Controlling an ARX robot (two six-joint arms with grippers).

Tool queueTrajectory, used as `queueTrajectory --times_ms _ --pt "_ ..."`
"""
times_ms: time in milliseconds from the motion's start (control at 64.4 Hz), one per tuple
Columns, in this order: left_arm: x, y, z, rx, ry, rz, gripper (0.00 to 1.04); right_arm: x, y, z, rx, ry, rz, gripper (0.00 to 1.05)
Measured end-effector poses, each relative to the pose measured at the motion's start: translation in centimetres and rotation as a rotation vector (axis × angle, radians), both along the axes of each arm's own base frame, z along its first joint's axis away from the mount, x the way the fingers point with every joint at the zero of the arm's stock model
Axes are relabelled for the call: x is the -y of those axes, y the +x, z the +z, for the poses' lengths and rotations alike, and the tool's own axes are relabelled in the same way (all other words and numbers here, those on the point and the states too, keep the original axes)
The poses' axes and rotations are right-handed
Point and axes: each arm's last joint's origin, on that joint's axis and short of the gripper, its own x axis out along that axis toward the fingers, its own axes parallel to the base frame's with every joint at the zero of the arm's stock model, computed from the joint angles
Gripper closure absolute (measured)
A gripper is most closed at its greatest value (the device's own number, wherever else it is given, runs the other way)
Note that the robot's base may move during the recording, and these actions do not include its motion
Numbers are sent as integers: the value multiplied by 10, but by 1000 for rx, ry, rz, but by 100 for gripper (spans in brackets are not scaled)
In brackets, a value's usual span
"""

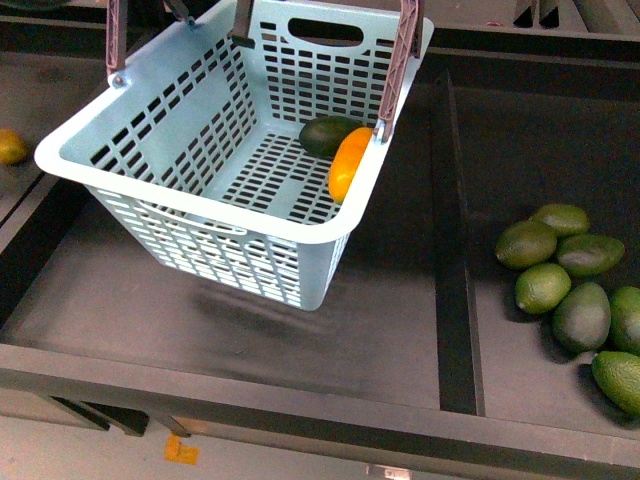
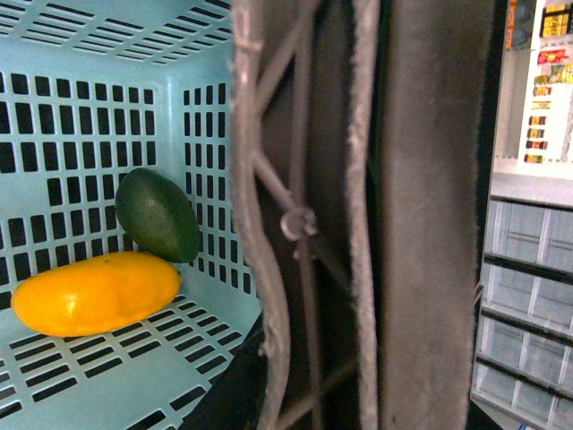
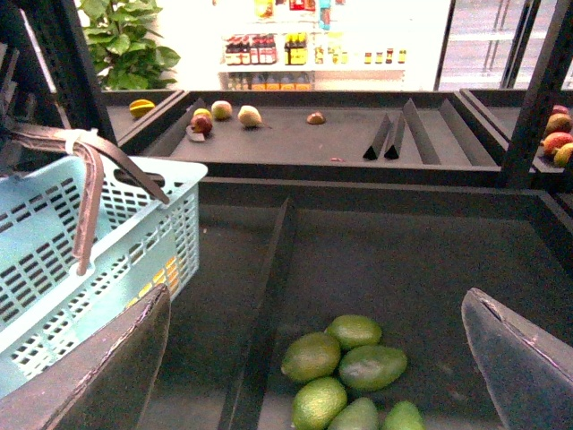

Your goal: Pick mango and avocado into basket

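Right gripper [image 3: 313, 358] spread wide, empty, above loose green avocados [image 1: 565, 270] at frame right. Light teal slotted plastic basket [image 1: 150, 165] upper left, tilted, holding yellow-orange oval mango [image 1: 348, 162] touching dark green avocado [image 1: 328, 135]. Left gripper's state: closed on the basket's handle.

The basket [image 1: 200, 215] opens upward; its brown handle [image 1: 398, 60] arches over, seemingly narrowing access. Green fruits [image 1: 575, 290] crowd the right bin.

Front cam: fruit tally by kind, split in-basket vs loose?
mango in the basket: 1
avocado in the basket: 1
green fruits loose in the right compartment: 7
orange-yellow fruit, cut off at the left edge: 1
Total: 10
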Motion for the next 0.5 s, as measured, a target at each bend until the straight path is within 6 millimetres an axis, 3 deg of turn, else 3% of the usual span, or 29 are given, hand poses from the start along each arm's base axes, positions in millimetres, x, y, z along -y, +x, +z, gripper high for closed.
queueTrajectory --times_ms 233,497 --pt "-9 22 -48 -40 -19 74 91 0 0 0 0 0 0 9" --pt "-10 21 -56 -19 -32 92 91 0 0 0 0 0 0 9"
